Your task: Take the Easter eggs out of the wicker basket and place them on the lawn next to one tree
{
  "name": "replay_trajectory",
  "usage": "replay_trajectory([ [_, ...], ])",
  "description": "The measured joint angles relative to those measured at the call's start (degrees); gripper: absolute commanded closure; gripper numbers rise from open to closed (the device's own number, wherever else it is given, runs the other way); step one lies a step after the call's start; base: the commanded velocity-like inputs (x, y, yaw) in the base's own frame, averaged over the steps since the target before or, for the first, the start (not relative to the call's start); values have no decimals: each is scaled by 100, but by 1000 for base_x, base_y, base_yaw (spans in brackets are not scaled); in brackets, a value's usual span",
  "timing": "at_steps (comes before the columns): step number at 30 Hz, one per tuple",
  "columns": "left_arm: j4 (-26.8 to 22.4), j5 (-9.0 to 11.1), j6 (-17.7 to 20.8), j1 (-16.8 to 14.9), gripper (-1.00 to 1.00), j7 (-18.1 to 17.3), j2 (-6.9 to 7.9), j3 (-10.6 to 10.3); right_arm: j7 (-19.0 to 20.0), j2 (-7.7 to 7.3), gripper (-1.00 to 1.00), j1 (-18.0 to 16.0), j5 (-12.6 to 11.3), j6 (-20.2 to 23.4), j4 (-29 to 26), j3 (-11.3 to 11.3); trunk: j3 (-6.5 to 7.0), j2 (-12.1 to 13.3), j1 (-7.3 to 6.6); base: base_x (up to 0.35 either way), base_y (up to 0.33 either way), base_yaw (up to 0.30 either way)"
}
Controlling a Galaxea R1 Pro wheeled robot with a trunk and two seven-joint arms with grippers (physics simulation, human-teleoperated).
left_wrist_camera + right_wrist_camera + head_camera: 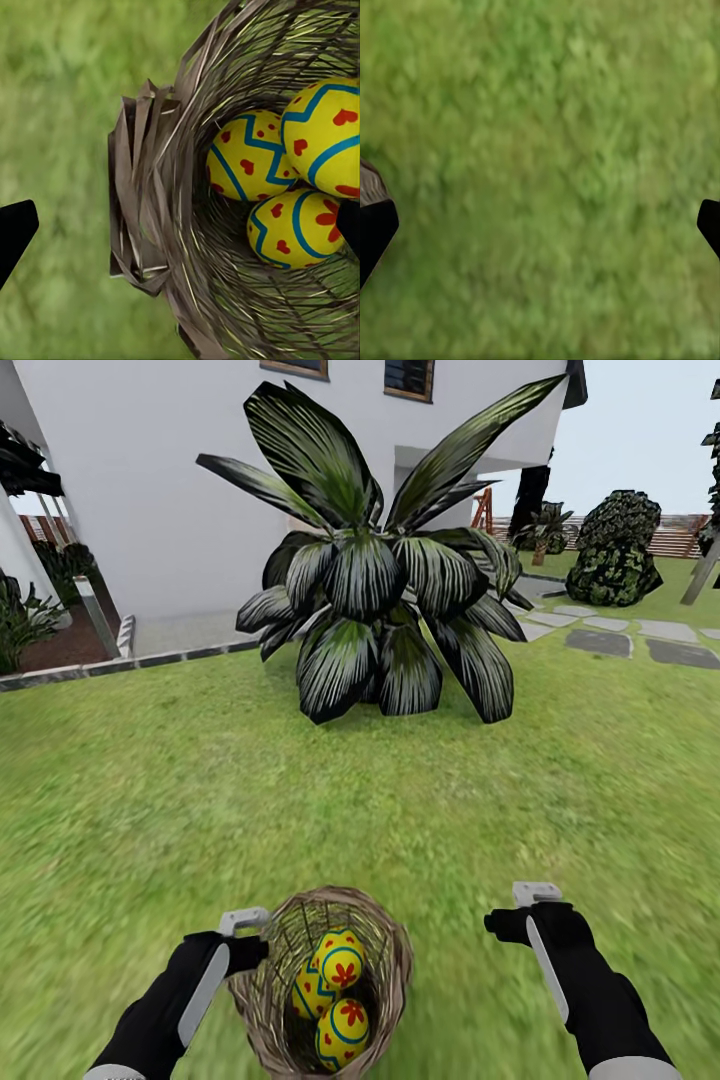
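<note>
The wicker basket (300, 1010) stands on the lawn (200, 810) just in front of me, holding three Easter eggs, yellow with blue zigzags and red marks: one on top (340, 960), one at the left (308, 992), one nearest me (342, 1032). My left gripper (248, 938) is open at the basket's left rim. In the left wrist view that gripper (180, 229) straddles the woven rim (150, 187), with the eggs (247, 157) (326, 131) (296, 229) by the far fingertip. My right gripper (520, 912) hangs open over bare grass to the right of the basket. A pale slanted trunk (700, 572) crosses the far right edge; which tree it is I cannot tell.
A big short palm (385, 590) grows in the middle of the lawn ahead, with the white house (150, 480) behind it. Grey stepping stones (600, 642) and dark bushes (615, 550) lie at the right. A stone kerb (100, 668) edges the grass at the left.
</note>
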Motion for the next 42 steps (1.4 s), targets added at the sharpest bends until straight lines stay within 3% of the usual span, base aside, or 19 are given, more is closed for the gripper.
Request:
replay_trajectory([
  [42, 38, -44, 4, -1, -100, 30, -12, -4, 1, -26, -100, 0, -5, -35, 151, 0, -754, -1685, 923, 0, 0, 0],
])
